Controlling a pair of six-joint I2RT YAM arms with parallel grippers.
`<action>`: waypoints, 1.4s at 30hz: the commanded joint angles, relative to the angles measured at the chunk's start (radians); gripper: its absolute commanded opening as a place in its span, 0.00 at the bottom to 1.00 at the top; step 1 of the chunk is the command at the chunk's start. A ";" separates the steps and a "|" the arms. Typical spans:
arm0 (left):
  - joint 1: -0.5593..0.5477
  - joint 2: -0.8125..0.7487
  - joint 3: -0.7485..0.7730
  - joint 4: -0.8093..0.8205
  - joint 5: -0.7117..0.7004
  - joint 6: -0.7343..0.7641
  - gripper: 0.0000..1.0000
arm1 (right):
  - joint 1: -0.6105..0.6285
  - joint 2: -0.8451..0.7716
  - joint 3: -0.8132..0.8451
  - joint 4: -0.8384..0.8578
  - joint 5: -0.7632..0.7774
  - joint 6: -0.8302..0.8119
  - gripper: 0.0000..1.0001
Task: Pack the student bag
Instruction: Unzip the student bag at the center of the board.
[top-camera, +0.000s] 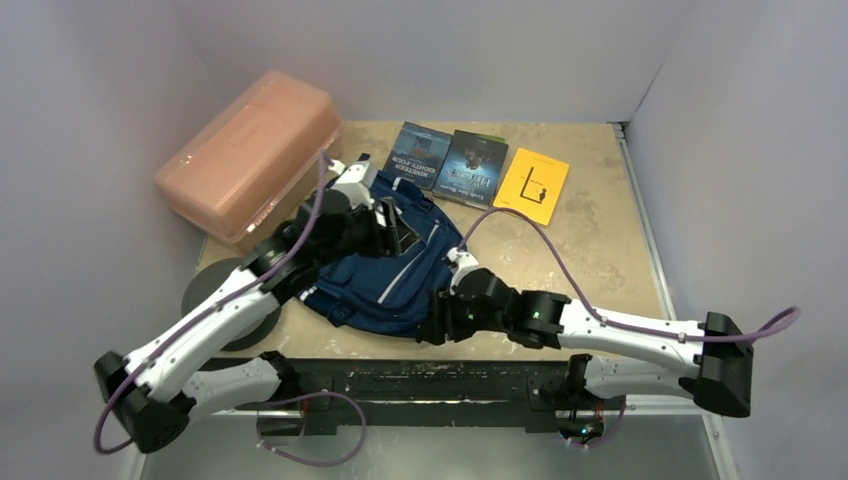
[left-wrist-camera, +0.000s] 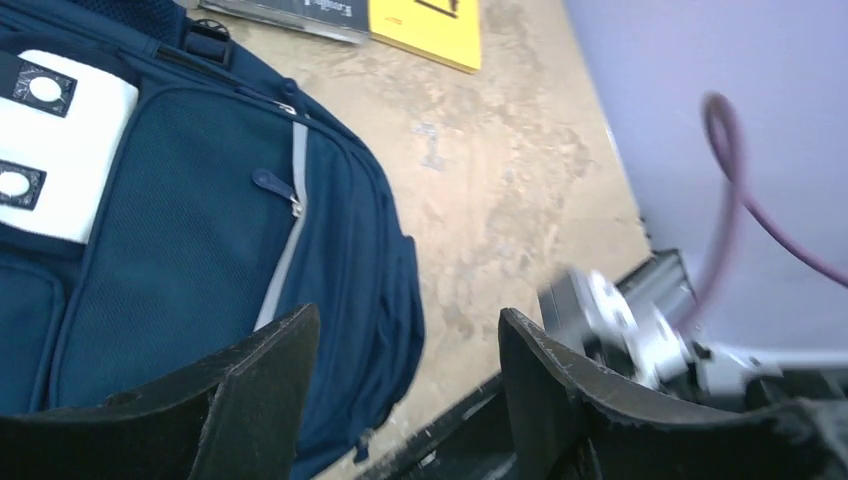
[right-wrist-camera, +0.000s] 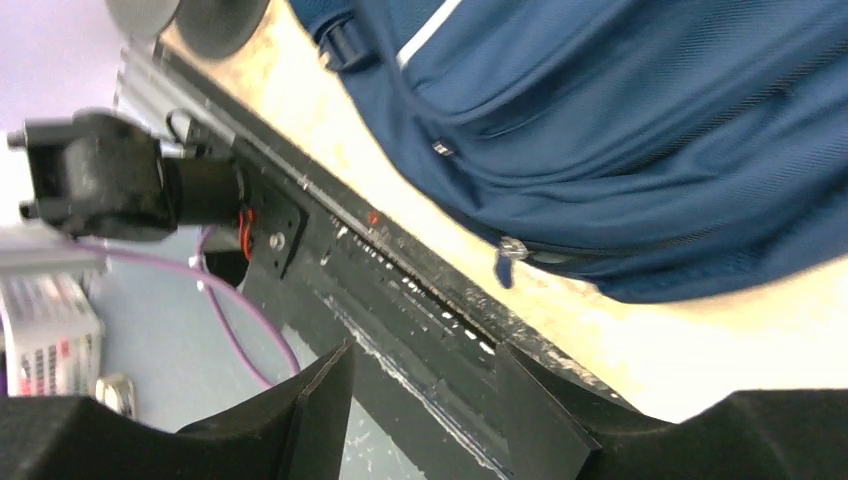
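The student bag (top-camera: 385, 280), a navy backpack with grey stripes, lies flat in the middle of the table. My left gripper (top-camera: 397, 236) hovers over its upper part, open and empty. In the left wrist view the gripper (left-wrist-camera: 405, 340) is spread above the bag's (left-wrist-camera: 180, 220) right edge, and the white patch with black dots (left-wrist-camera: 60, 150) shows at the left. My right gripper (top-camera: 436, 326) is at the bag's near edge, open and empty. In the right wrist view it (right-wrist-camera: 425, 370) is over the black rail, with the bag (right-wrist-camera: 620, 120) and a zip pull (right-wrist-camera: 510, 250) above.
A salmon-pink plastic box (top-camera: 250, 155) stands at the back left. Two dark books (top-camera: 418, 155) (top-camera: 472, 168) and a yellow book (top-camera: 532, 185) lie in a row behind the bag. Grey round discs (top-camera: 215, 290) lie left of the bag. The black rail (right-wrist-camera: 400, 290) runs along the near table edge.
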 joint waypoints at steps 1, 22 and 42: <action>-0.006 -0.185 -0.048 -0.159 0.083 -0.048 0.66 | -0.119 -0.097 0.013 -0.153 0.046 0.119 0.59; -0.839 0.190 -0.072 -0.369 -0.686 -0.655 0.60 | -0.410 0.055 0.000 0.012 -0.044 0.215 0.62; -0.698 0.193 -0.257 -0.142 -0.572 -0.742 0.60 | -0.410 0.172 0.017 0.080 -0.007 0.286 0.00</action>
